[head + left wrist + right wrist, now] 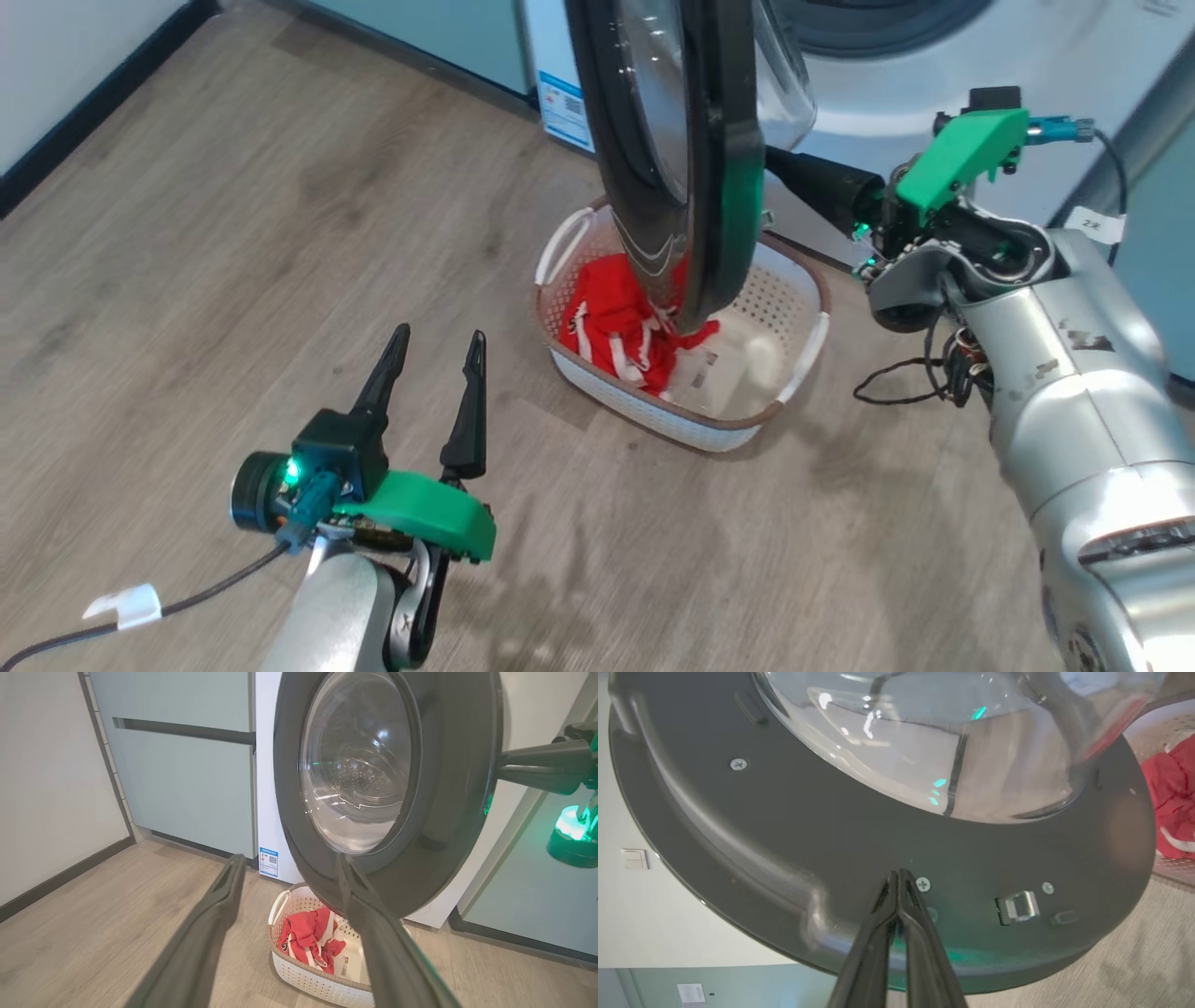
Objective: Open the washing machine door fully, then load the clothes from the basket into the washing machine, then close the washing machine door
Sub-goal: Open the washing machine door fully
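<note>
Right pincer (pixel 899 873) closed, against inner door (pixel 784 858)

Likely a home laundry: washing machine (pixel 268 788), teal cabinets (pixel 187 788).

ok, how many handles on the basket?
2: left handle at the head view's left end of the basket, right handle at the opposite end. The washing machine door covers part of the far rim, so more could be hidden.
</note>
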You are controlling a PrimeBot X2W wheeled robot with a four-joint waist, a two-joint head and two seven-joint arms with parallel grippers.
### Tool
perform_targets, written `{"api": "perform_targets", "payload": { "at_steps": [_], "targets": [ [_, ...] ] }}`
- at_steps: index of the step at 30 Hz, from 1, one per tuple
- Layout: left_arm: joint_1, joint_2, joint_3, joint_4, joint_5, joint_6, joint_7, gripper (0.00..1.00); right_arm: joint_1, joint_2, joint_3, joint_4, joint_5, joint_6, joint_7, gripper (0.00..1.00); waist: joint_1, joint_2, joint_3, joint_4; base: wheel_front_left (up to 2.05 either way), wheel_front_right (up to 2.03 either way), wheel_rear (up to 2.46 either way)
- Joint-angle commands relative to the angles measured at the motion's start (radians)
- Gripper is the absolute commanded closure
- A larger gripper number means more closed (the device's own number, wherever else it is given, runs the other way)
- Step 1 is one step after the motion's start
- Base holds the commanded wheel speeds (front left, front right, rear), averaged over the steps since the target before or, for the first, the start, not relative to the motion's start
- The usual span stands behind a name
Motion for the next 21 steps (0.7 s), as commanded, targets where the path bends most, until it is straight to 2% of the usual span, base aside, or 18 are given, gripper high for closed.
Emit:
{"api": "perform_targets", "payload": {
  "at_steps": [1, 8, 16, 21],
  "targets": [
    [-0.017, 0.011, 0.034, -0.030, 0.008, -0.003, -0.010, 0.00, -0.017, 0.026, 0.028, -0.042, 0.022, 0.001, -0.007, 1.00, 0.0001, -0.0001, -0.002, 0.016, 0.00, 0.00, 0.00],
    [-0.007, 0.011, 0.035, -0.027, 0.012, -0.004, -0.010, 0.00, -0.002, 0.026, 0.139, -0.052, 0.125, 0.001, -0.043, 1.00, 0.0001, -0.0001, -0.013, 0.069, 0.00, 0.00, 0.00],
    [0.006, 0.011, 0.063, -0.044, 0.017, 0.002, -0.010, 0.00, -0.017, 0.026, 0.273, -0.063, 0.236, 0.001, -0.086, 1.00, 0.0001, -0.0001, -0.006, 0.076, 0.00, 0.00, 0.00],
    [0.007, 0.011, 0.071, -0.047, 0.018, 0.007, -0.010, 0.00, -0.025, 0.026, 0.315, -0.062, 0.274, 0.001, -0.108, 1.00, 0.0001, -0.0001, -0.006, 0.075, 0.00, 0.00, 0.00]
  ]
}}
